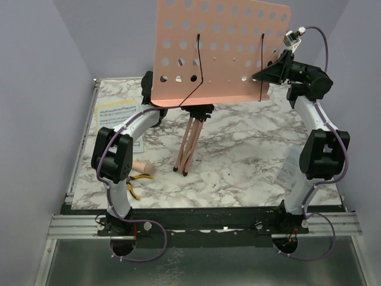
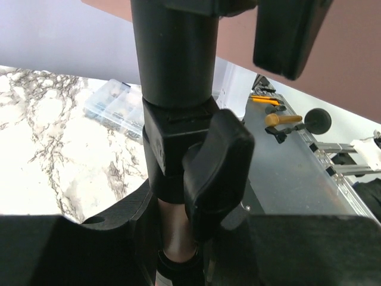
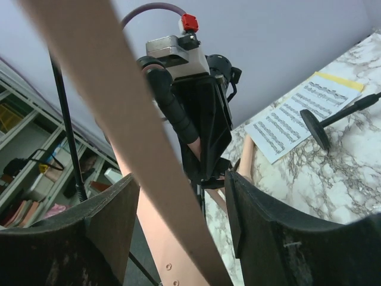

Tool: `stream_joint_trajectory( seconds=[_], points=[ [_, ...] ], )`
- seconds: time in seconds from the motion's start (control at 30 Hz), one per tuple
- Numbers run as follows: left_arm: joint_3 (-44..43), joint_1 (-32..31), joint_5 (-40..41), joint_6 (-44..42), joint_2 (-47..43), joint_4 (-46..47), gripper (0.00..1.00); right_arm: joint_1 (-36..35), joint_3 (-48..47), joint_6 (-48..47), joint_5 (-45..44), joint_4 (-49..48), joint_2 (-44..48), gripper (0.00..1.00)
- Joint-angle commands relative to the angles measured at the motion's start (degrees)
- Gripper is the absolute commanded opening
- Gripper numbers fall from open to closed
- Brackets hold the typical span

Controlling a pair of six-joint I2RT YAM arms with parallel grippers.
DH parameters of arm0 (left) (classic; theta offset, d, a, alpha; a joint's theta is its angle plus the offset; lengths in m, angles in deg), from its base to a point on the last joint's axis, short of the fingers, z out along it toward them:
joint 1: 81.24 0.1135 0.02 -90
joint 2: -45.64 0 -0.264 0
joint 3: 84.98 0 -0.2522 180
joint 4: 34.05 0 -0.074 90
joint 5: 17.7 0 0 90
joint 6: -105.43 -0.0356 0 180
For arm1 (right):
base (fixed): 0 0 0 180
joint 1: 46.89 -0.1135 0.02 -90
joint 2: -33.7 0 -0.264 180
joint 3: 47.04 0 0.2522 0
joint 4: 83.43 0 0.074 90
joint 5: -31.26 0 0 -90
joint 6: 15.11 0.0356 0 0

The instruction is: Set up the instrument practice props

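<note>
One flat pink desk (image 1: 220,53), round-holed, atop slim tripod pole (image 1: 189,143), veined marble tabletop (image 1: 250,149)

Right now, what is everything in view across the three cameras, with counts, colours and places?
music-stand desk: one, pink, perforated, raised at back centre.
tripod pole: one, pink, under the desk.
sheet-music pages: count unclear, white over yellow, back left.
toy microphone: one, beige, front left.
mic stand: one, black, by the pages.
pliers: one, yellow-handled, beside the microphone.
plastic box: one, clear, right side.
table: one, white marble, underneath.
left tool: one, black, closed on the pole.
right tool: one, black, astride the desk's right edge.
</note>
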Motion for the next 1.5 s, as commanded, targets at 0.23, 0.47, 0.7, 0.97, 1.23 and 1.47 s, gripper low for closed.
stream_joint_trajectory(
  seconds=[0.23,0.47,0.7,0.97,1.23,1.47],
  points=[
    [-6.9,0.4,2.3,24.5,3.4,29.4,0.00,4.4,8.1,3.4,-3.8,-12.7,8.5,0.67],
    [-6.6,0.4,3.3,24.7,3.0,29.3,0.00,4.9,13.5,-0.9,-5.2,-10.7,12.3,0.48],
    [-4.5,1.9,7.3,23.1,2.0,26.5,0.15,4.9,18.0,-10.8,-8.0,-5.6,16.7,0.00],
    [7.0,6.8,12.3,9.1,-5.5,13.6,0.56,5.1,20.4,-20.0,-11.6,1.4,20.7,0.00],
    [22.0,11.0,20.1,-0.4,-13.1,7.9,0.88,5.0,17.6,-26.0,-11.1,8.5,22.6,0.00],
    [36.3,12.6,34.8,-19.0,-30.2,-17.2,0.89,5.0,15.4,-28.1,-9.7,13.4,23.2,0.00]
  ],
)
